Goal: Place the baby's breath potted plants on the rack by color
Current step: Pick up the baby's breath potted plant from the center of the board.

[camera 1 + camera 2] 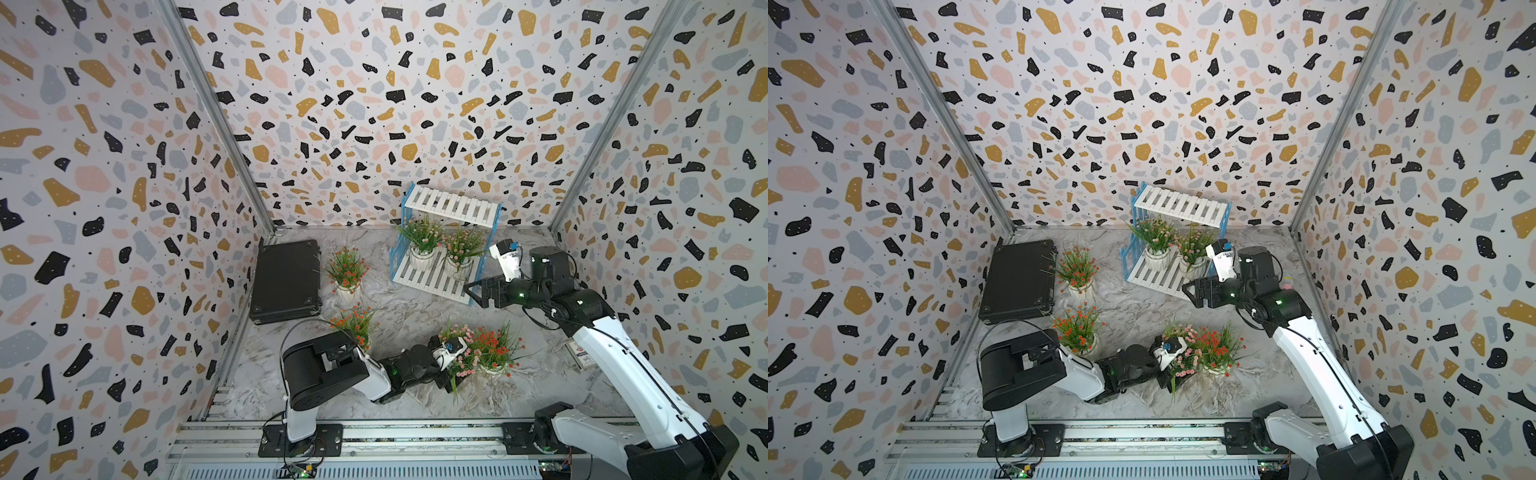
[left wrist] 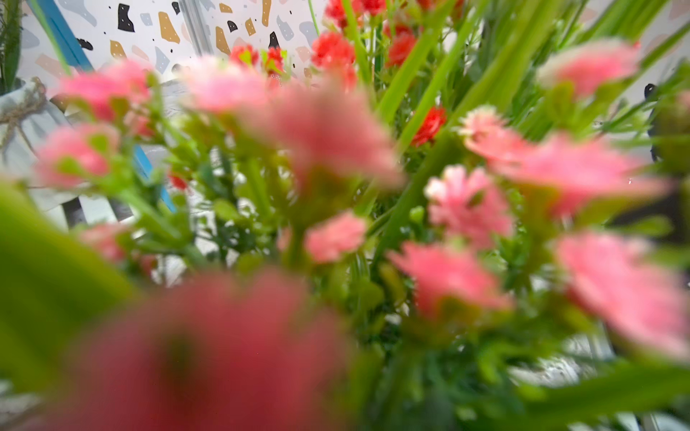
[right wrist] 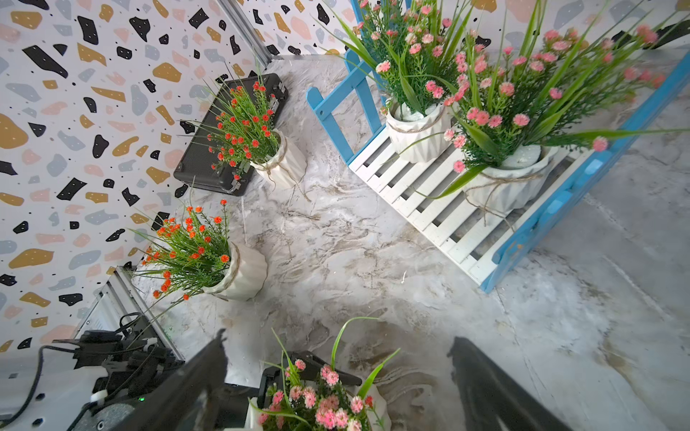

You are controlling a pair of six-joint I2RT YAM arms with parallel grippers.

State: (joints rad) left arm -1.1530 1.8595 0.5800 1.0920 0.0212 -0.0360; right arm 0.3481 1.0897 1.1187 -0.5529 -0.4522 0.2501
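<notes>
My left gripper (image 3: 313, 369) flanked the white ribbed pot (image 3: 377, 397) of the pink-flowered plastic plant (image 3: 328, 406); clamp unclear. Judged light, rigid below, floppy above: take the pot.

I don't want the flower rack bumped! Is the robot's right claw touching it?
Apart. In the right wrist view, bare marble tabletop shows between the open right gripper and the nearest blue corner of the rack.

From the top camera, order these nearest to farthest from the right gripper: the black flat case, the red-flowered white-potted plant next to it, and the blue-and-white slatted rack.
Measured from the open right gripper:
1. Blue-and-white slatted rack: its lower shelf corner sits just beside the fingertips.
2. Red-flowered plant: well across the floor, beside the case.
3. Black flat case: farthest, beyond that plant.
</notes>
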